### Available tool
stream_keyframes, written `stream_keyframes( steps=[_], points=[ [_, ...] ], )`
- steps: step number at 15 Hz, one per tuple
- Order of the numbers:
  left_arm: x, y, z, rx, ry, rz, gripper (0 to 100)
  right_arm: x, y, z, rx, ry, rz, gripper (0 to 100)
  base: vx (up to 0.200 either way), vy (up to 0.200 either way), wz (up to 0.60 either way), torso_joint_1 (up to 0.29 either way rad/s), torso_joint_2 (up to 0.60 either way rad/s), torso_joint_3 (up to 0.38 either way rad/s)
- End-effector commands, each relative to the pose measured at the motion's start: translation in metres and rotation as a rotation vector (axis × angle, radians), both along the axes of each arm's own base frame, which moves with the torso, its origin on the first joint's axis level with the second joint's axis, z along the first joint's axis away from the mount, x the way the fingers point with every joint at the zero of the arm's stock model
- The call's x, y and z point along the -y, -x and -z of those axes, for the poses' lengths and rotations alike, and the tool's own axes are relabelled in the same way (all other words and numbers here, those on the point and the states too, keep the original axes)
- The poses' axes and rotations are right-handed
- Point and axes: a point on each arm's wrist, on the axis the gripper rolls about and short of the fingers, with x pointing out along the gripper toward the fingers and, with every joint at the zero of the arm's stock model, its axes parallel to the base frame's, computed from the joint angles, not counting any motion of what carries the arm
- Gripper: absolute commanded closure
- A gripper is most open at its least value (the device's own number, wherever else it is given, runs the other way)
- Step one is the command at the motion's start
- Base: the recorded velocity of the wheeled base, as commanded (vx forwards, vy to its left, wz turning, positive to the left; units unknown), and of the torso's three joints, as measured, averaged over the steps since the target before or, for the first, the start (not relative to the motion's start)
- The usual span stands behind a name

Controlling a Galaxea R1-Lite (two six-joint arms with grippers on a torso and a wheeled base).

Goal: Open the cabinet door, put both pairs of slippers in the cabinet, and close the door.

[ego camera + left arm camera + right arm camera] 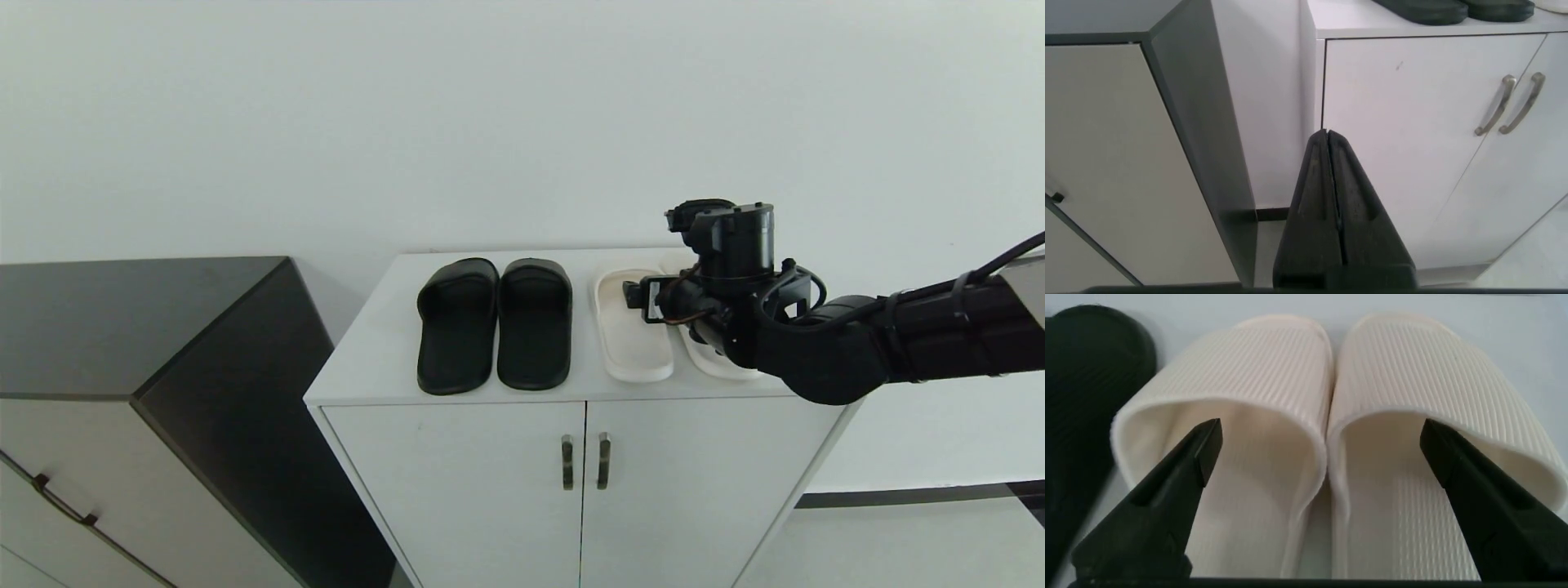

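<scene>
white cabinet point(367, 359), doors point(457, 490) seemingly shut, bears black slippers point(535, 327) and cream slippers point(633, 343)

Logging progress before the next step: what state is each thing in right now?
Doors: both shut.
Black slippers: on the cabinet, untouched.
White slippers: on the cabinet, not gripped.
Right hand: open, at the white pair.
Left hand: shut, clear of the doors.

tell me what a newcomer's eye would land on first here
The right gripper hangs open at the straps of the white slippers, on the right of the cabinet top. To their left sits the black pair, stark against the white. Both doors are shut, and the left gripper is shut too, low by the cabinet's left side.
</scene>
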Motion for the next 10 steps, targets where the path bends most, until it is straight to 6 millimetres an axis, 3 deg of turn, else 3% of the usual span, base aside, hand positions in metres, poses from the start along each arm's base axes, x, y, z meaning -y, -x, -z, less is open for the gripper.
stream_keyframes(
  steps=[1,2,3,7,10],
  points=[
    [0.000,0.000,0.000,0.000,0.000,-0.001,100,-0.001,-0.012,0.006,-0.001,0.005,0.015,0,0.000,0.000,0.00,0.000,0.00,0.000],
    [0.000,0.000,0.000,0.000,0.000,-0.001,100,0.000,-0.015,0.007,-0.001,0.005,0.018,0,0.000,0.000,0.00,0.000,0.00,0.000],
    [0.000,0.000,0.000,0.000,0.000,0.001,100,-0.001,-0.015,0.006,0.002,0.004,0.016,100,0.000,0.000,0.00,0.000,0.00,0.000],
    [0.000,0.000,0.000,0.000,0.000,-0.001,100,-0.006,-0.024,-0.001,0.035,0.002,0.016,100,0.000,0.000,0.00,0.000,0.00,0.000],
    [0.000,0.000,0.000,0.000,0.000,-0.001,100,-0.004,-0.019,-0.010,0.054,0.005,0.017,100,0.000,0.000,0.00,0.000,0.00,0.000]
  ],
)
